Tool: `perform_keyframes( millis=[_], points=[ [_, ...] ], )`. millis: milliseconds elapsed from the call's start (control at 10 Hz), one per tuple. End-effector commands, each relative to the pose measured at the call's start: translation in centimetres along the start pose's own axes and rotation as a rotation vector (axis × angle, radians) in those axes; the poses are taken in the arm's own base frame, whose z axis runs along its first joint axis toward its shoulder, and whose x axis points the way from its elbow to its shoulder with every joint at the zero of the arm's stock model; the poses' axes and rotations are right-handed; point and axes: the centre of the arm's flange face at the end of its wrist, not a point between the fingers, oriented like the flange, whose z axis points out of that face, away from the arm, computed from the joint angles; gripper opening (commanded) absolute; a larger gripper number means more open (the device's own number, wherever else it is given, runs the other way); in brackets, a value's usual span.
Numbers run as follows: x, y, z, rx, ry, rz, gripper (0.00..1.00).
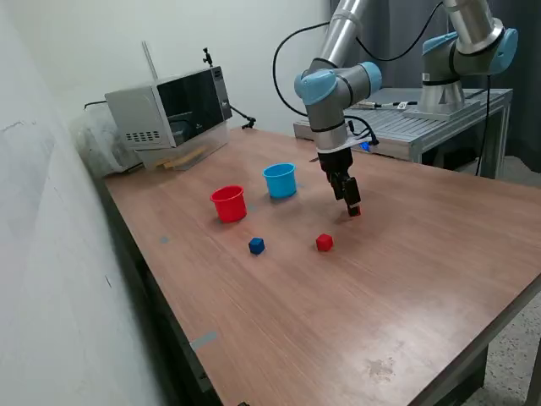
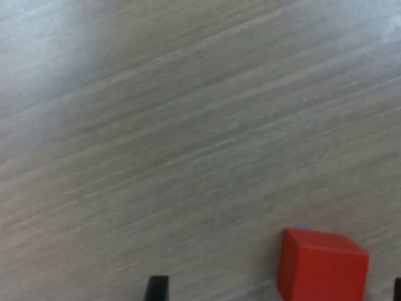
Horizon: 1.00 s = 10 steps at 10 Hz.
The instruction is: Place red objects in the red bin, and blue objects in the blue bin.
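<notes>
Wrist pic blurry; red cube [image 2: 321, 266] btwn my fingertips [image 2: 156, 287] cut off by edge. Exterior: my gripper [image 1: 352, 207] hides most of it; grip unclear.

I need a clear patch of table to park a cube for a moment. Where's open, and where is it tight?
Open wood spans the near side of the table, this side of the blue cube and the loose red cube, and the stretch toward the exterior view's right past the gripper. It is tight around the red cup, the blue cup and the gripper's own red cube.
</notes>
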Motion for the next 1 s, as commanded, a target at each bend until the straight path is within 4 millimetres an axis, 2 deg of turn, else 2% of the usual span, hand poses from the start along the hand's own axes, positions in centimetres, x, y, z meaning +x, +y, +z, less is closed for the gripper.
perform_keyframes(
  millis=[0,100,200,800,900],
  points=[
    [0.1,-0.2,0.1,0.001,-0.008,-0.003,1.0],
    [0.1,-0.5,-0.5,-0.007,-0.006,-0.005,1.0],
    [1.0,-1.0,-0.8,-0.012,-0.004,-0.021,1.0],
    [2.0,-1.9,-0.9,-0.01,-0.005,-0.042,1.0],
    [2.0,-1.9,-0.9,-0.008,-0.005,-0.042,0.0]
  ],
)
